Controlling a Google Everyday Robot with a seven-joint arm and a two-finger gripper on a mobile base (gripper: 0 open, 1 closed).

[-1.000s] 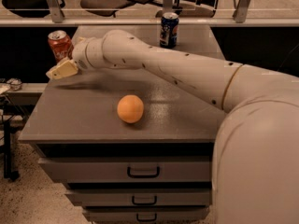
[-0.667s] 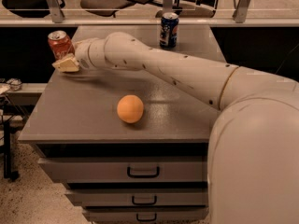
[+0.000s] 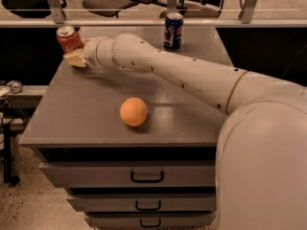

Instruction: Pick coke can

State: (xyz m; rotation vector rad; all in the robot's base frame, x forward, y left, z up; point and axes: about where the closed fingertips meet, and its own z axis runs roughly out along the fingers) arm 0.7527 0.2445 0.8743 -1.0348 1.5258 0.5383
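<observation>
The coke can (image 3: 68,38), red with white script and a silver top, is at the far left corner of the grey cabinet top (image 3: 91,114), tilted slightly. My gripper (image 3: 75,56) is at the can's lower right side. Its cream fingers (image 3: 73,59) are closed against the can's base and hide the bottom of it. My white arm reaches in from the right across the back of the cabinet top.
An orange (image 3: 133,111) lies in the middle of the top, toward the front. A dark blue can (image 3: 173,30) stands at the back edge. Drawers (image 3: 146,176) sit below. A rail and chairs are behind.
My gripper moved back and to the right along the can's side. The coke can shifted back and right with it. The orange and the blue can stayed put.
</observation>
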